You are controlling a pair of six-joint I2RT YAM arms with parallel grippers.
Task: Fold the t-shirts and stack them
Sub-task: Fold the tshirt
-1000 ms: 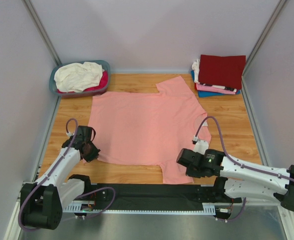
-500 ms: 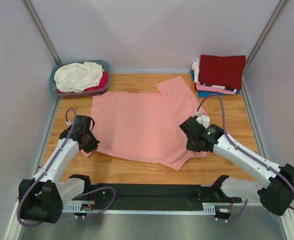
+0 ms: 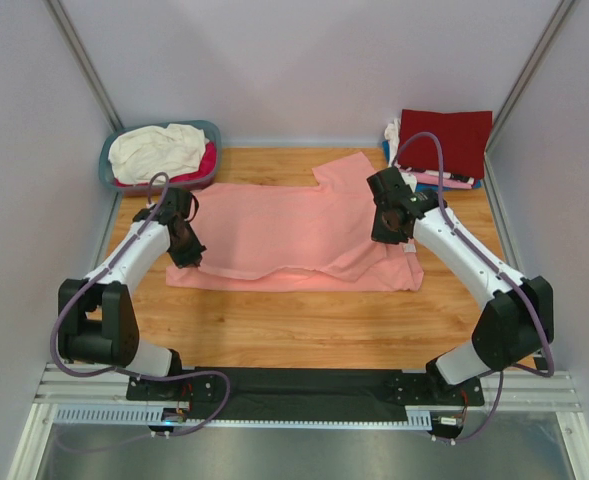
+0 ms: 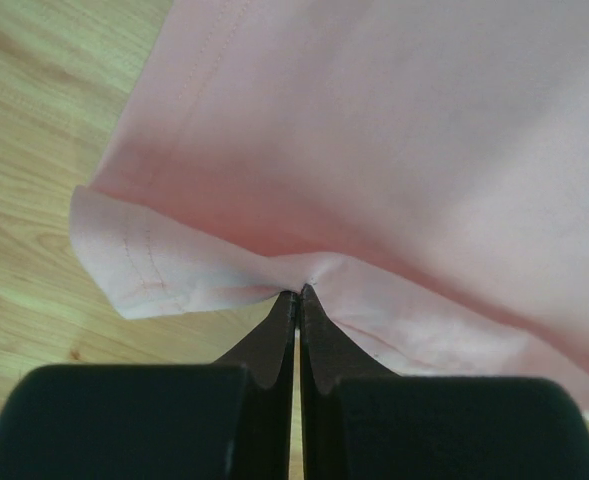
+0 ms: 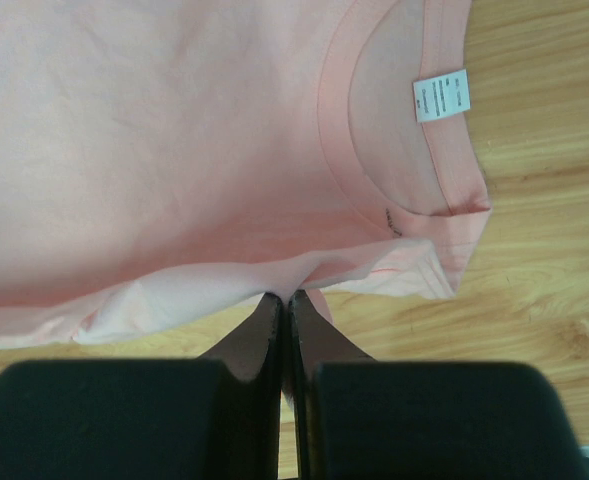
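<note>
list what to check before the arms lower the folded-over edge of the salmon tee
1. left claw shut on the edge of the salmon-pink t-shirt: ok
2. right claw shut on the shirt's edge: ok
3. near fold line lies straight on the table: ok
4. left claw apart from the basket: ok
5. right claw clear of the folded stack: cannot tell, its cable crosses the stack in the top view
6. lifted edge lined up with the far edge: not yet
</note>
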